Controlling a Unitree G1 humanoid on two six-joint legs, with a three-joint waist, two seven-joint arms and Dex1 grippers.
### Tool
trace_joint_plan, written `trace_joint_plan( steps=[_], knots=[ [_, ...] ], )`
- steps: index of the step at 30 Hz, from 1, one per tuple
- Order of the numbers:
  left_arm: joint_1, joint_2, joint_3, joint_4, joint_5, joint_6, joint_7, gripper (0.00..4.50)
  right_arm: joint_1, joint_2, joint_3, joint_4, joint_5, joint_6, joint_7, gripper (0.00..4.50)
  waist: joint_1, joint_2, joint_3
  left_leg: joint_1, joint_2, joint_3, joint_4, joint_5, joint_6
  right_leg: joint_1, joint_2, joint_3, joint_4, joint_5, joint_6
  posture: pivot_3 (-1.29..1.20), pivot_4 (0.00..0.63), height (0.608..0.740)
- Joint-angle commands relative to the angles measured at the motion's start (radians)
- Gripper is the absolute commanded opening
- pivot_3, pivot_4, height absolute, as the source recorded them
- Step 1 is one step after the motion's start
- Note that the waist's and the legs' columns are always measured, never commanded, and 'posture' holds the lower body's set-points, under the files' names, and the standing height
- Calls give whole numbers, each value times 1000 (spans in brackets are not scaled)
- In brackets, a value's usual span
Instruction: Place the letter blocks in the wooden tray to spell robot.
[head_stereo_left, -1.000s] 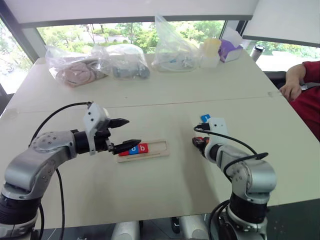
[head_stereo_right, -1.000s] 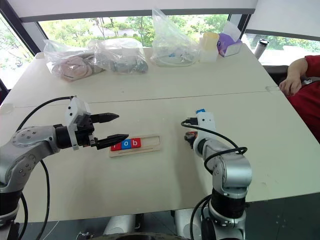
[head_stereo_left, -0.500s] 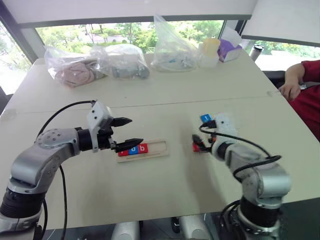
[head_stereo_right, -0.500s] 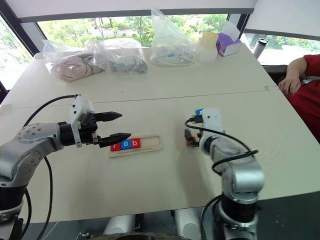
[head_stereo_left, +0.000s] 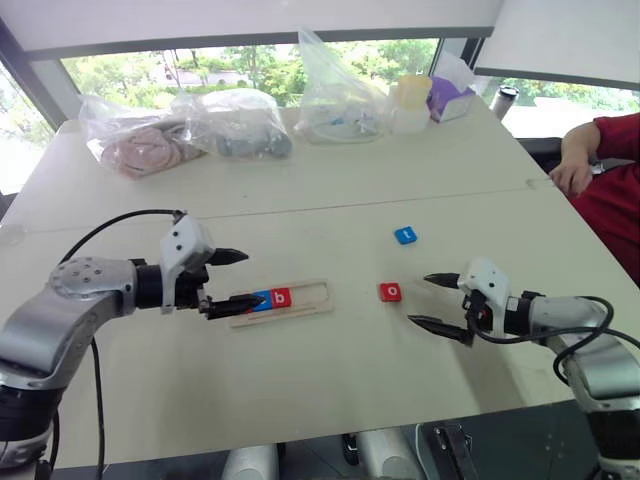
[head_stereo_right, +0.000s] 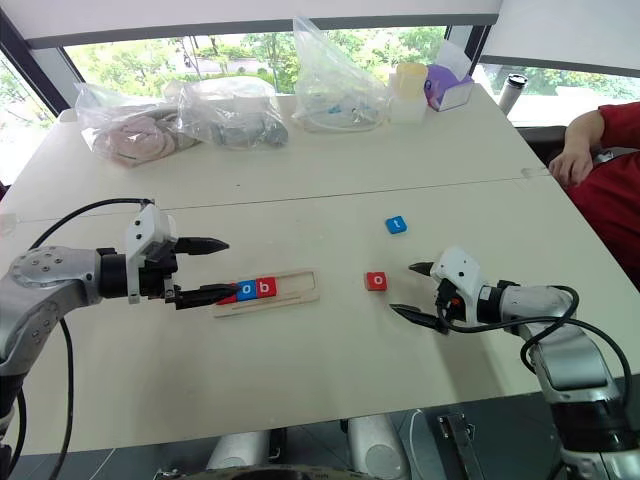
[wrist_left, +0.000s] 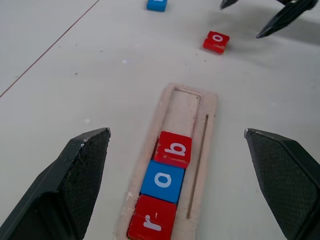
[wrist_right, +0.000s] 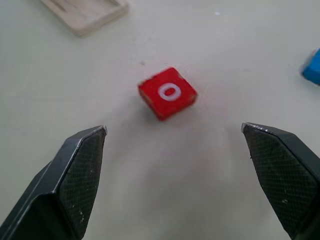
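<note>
left wrist view: three tiles in, two still out

the wooden tray (wrist_left: 207, 120) holds red r, blue o and red b at one end. a red o tile (head_stereo_left: 390, 292) and a blue tile (head_stereo_left: 405, 236) lie loose on the bench (head_stereo_left: 300, 390). left end effector (head_stereo_left: 228, 281) hovers wide over the tray; right end effector (head_stereo_left: 434, 301) gapes empty near the red o.

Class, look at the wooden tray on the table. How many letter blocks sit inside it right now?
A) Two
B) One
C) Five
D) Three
D: the left wrist view shows three tiles in the wooden tray, a red r, a blue o and a red b, while the red o and the blue tile lie loose on the table.
</note>
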Motion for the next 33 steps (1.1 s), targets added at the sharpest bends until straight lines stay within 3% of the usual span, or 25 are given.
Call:
trace_joint_plan(
  steps=[1,11,14,18,19,27,33],
  knots=[
    [3,27,20,1,7,-19,-26,4500,-72,-2,29,102,-14,-135,52,4458,-1,0,0,0,0,0,0,0,0,0,0,0,0,0,0,0,150,740],
    [21,45,24,8,25,-30,-38,4500,-256,80,152,340,-35,-253,137,4458,0,0,0,0,0,0,-1,0,0,0,0,0,1,1,0,0,150,740],
    [30,48,33,12,31,-33,-39,4500,-270,100,160,377,-33,-265,146,3628,4,0,0,0,0,0,-1,0,0,0,0,0,1,1,0,0,150,740],
    [49,51,45,10,39,-39,-33,4500,-286,103,170,444,-51,-308,157,1512,9,0,0,0,0,0,0,0,0,0,-1,0,1,2,1,0,150,740],
    [51,52,48,8,37,-39,-32,4500,-288,102,169,444,-49,-309,159,1162,11,0,0,0,0,0,0,0,0,0,-1,0,1,2,1,0,150,740],
    [77,62,66,3,40,-44,-27,4500,-335,116,184,151,16,-65,110,1159,18,1,0,0,1,0,2,0,0,0,0,0,3,2,0,0,150,740],
    [123,114,82,21,85,-81,-48,4500,-521,273,391,-10,-52,110,65,1159,10,1,0,0,2,-1,2,0,0,-2,2,0,4,2,-2,0,150,740]
  ],
)
